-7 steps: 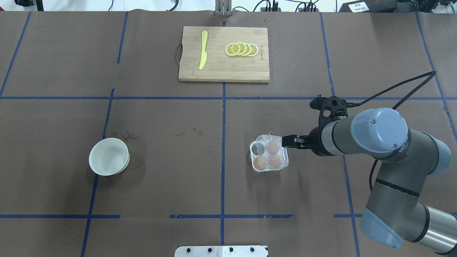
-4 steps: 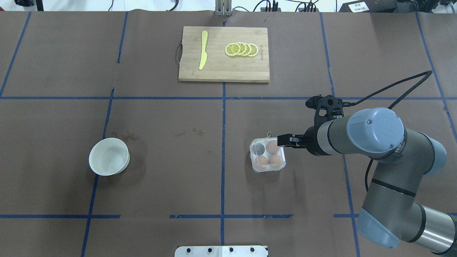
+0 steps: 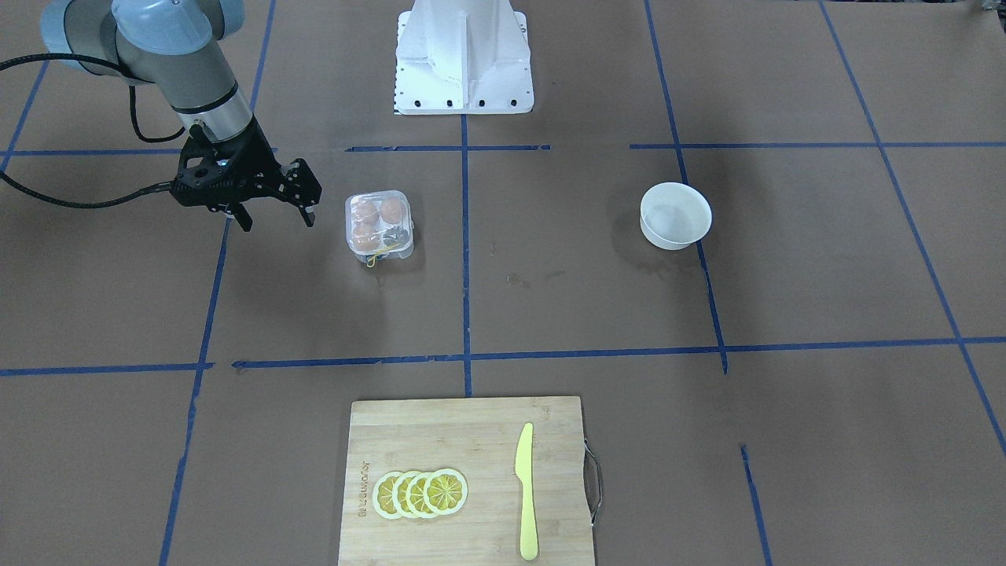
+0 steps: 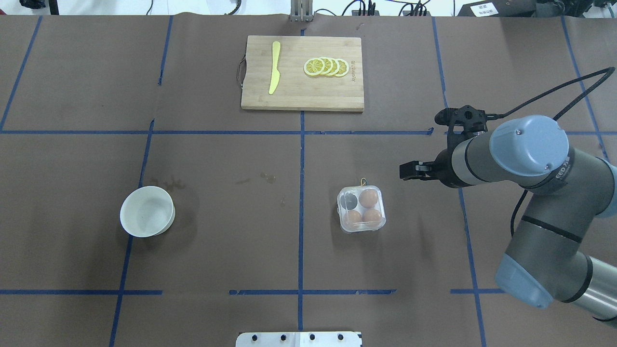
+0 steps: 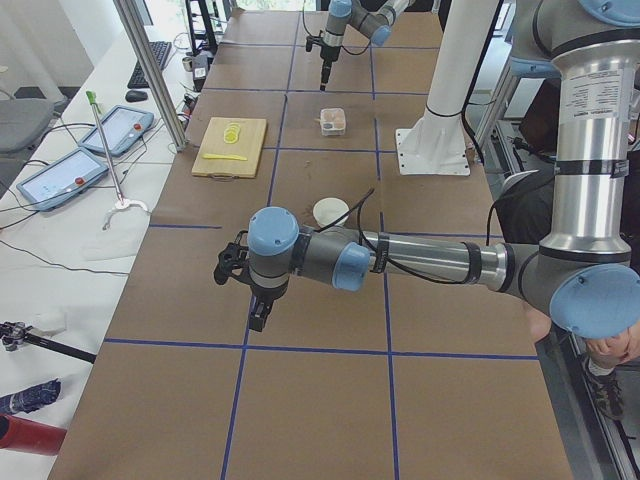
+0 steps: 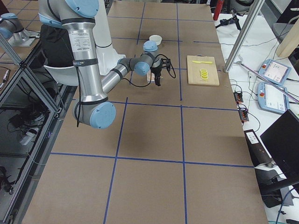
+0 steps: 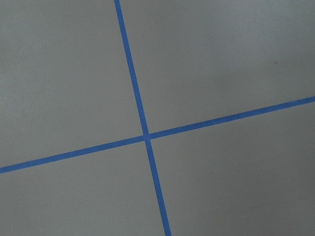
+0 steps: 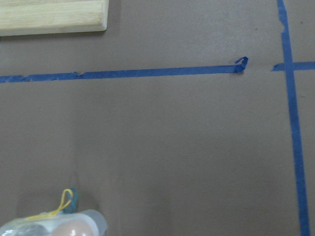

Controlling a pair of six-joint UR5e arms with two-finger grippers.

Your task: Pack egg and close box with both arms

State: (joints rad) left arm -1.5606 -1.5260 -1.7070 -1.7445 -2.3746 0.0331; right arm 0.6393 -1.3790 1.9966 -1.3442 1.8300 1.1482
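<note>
From across the table, the right gripper [image 3: 277,224] hangs empty, fingers apart, near the box [image 3: 379,224]. From above, the egg [image 4: 369,197] sits inside it. From the left side, the left gripper [image 5: 256,318] is in the foreground; wide or pinched, I cannot tell. A box not snapped tight could pop open.

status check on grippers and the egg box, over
Right gripper open, empty, beside box, not touching. Left gripper away from the box, state unclear. Box lid looks down, three eggs inside, one cell empty. Bowl stands well apart.
</note>
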